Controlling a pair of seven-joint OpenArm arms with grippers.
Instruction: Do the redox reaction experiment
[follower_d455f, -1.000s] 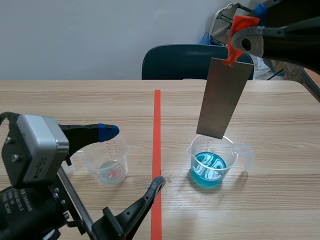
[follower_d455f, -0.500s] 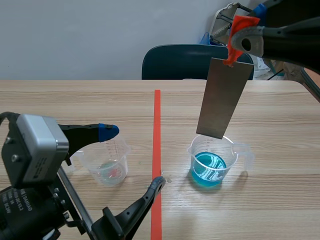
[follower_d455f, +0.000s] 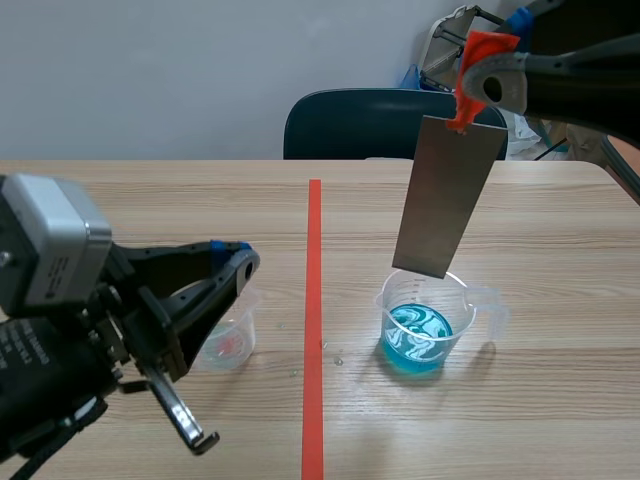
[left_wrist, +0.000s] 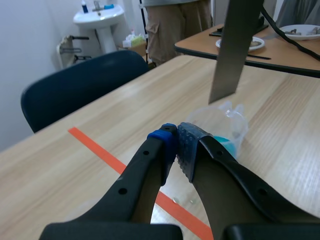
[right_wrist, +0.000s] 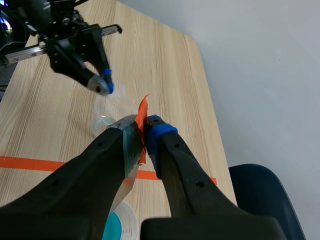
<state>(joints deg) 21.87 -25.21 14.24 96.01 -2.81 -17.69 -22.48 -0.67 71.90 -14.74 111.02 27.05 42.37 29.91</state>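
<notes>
the metal strip (follower_d455f: 447, 195) hangs upright over the beaker of blue liquid (follower_d455f: 425, 322), slightly tilted, its lower edge about level with the beaker's rim. whether that edge is inside the rim or just above it cannot be told; it is clear of the liquid. the strip is flat, dull grey and rectangular, with an orange tab (follower_d455f: 478, 52) at its top. the right tool (right_wrist: 142, 125) is clamped on that tab; in its own view part of the strip itself shows edge-on below the tab, between the fingers.

the beaker is clear plastic with a pouring lip and a side handle, and pale swirls show on the blue surface. across the orange-red tape line (follower_d455f: 314, 280) stands a small beaker (follower_d455f: 228, 342), also clear plastic, with a pinkish trace at its bottom; the left tool (left_wrist: 176, 140) covers much of it in the scene view. that tool is closed on nothing, its blue and grey dotted pads pressed together, raised off the counter.

the counter (follower_d455f: 150, 200) is pale wood grain with a few droplets beside the tape line. behind it stand a dark blue chair (follower_d455f: 360, 125) and a plain light wall (follower_d455f: 150, 70). a white washbasin (left_wrist: 97, 15) shows in the left wrist view.
</notes>
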